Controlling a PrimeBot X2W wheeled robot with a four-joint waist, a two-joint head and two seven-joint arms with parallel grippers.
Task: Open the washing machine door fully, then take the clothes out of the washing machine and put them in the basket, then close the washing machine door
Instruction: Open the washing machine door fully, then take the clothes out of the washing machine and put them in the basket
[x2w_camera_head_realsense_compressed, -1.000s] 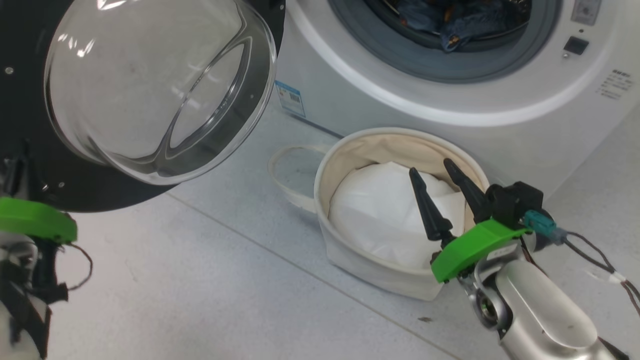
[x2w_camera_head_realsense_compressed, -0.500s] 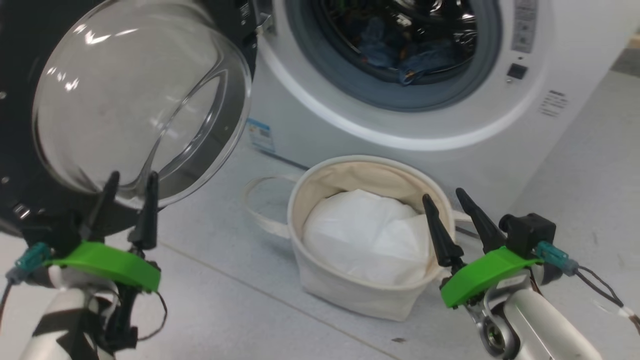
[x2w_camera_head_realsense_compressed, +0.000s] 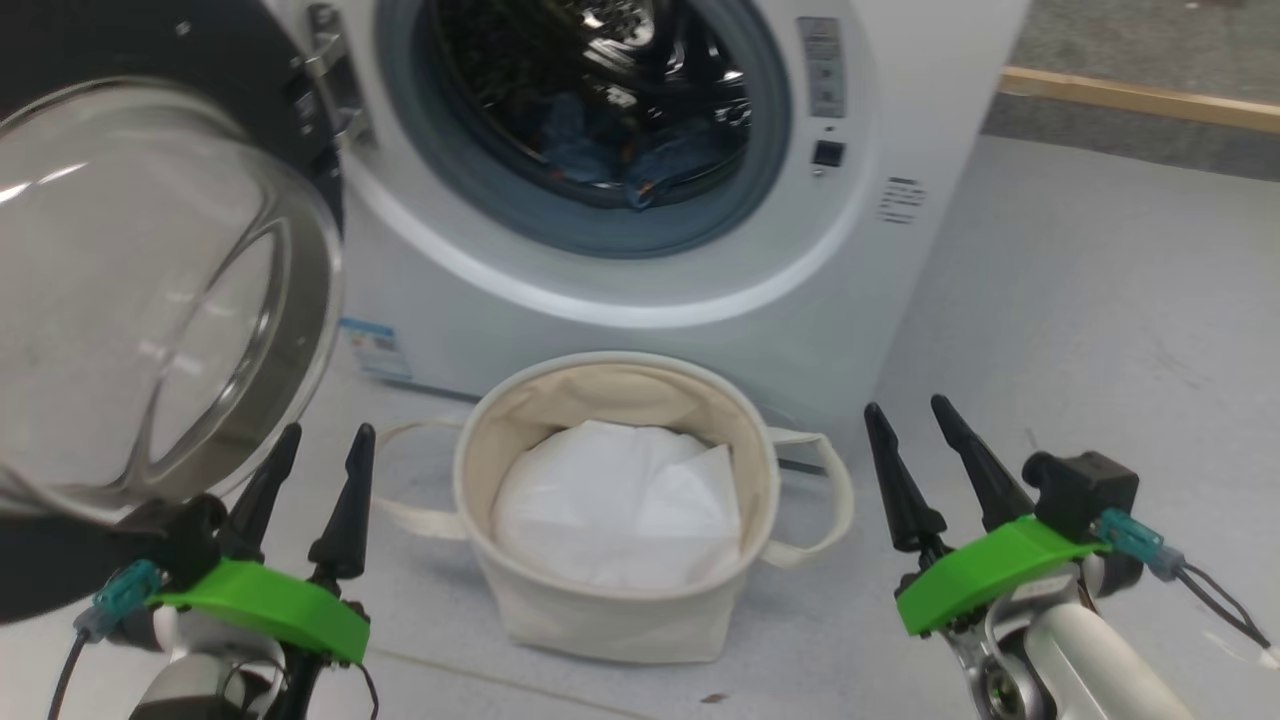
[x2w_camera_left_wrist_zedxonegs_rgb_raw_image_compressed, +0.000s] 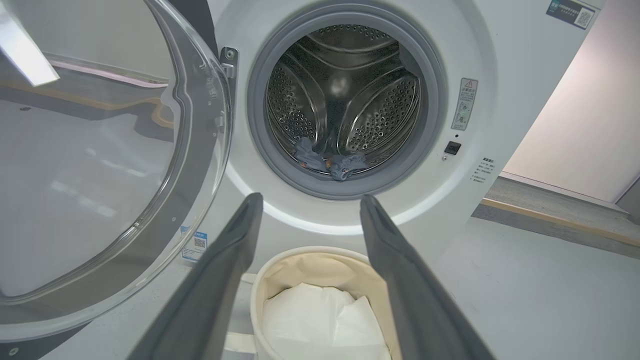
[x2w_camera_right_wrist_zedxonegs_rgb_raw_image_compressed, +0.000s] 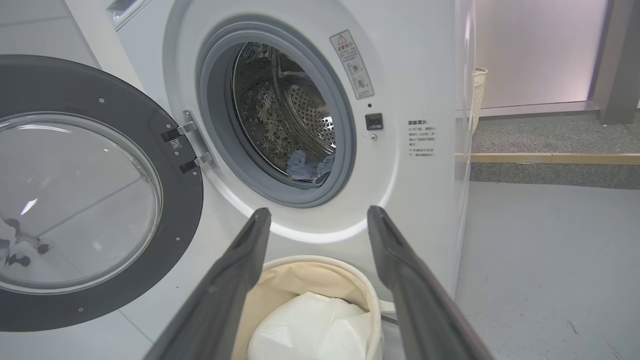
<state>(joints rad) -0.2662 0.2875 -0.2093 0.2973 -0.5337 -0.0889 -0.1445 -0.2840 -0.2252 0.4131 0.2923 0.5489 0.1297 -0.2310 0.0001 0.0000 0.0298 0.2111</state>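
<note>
The washing machine (x2w_camera_head_realsense_compressed: 640, 290) (x2w_camera_left_wrist_zedxonegs_rgb_raw_image_compressed: 500, 60) (x2w_camera_right_wrist_zedxonegs_rgb_raw_image_compressed: 425, 75) stands ahead with its door (x2w_camera_head_realsense_compressed: 150, 280) (x2w_camera_left_wrist_zedxonegs_rgb_raw_image_compressed: 100, 165) (x2w_camera_right_wrist_zedxonegs_rgb_raw_image_compressed: 80, 200) swung open to the left. Light blue clothes (x2w_camera_head_realsense_compressed: 620, 160) (x2w_camera_left_wrist_zedxonegs_rgb_raw_image_compressed: 330, 162) (x2w_camera_right_wrist_zedxonegs_rgb_raw_image_compressed: 307, 167) lie at the bottom of the drum. The cream basket (x2w_camera_head_realsense_compressed: 610, 610) (x2w_camera_left_wrist_zedxonegs_rgb_raw_image_compressed: 305, 262) (x2w_camera_right_wrist_zedxonegs_rgb_raw_image_compressed: 310, 272) sits on the floor below the drum mouth, a white liner inside. My left gripper (x2w_camera_head_realsense_compressed: 318, 448) (x2w_camera_left_wrist_zedxonegs_rgb_raw_image_compressed: 307, 200) is open at the lower left, just under the door glass. My right gripper (x2w_camera_head_realsense_compressed: 910, 418) (x2w_camera_right_wrist_zedxonegs_rgb_raw_image_compressed: 317, 212) is open to the basket's right. Both hold nothing.
Grey floor (x2w_camera_head_realsense_compressed: 1100, 300) spreads to the machine's right. A wooden strip (x2w_camera_head_realsense_compressed: 1140, 95) (x2w_camera_right_wrist_zedxonegs_rgb_raw_image_compressed: 550, 158) runs along a darker raised floor at the back right. A small pale hamper (x2w_camera_right_wrist_zedxonegs_rgb_raw_image_compressed: 479, 95) stands behind the machine's right side.
The head camera has tilted up and turned, so more of the drum mouth now shows. My left gripper has come up into view beside the door; the right has drawn away from the basket's rim.
</note>
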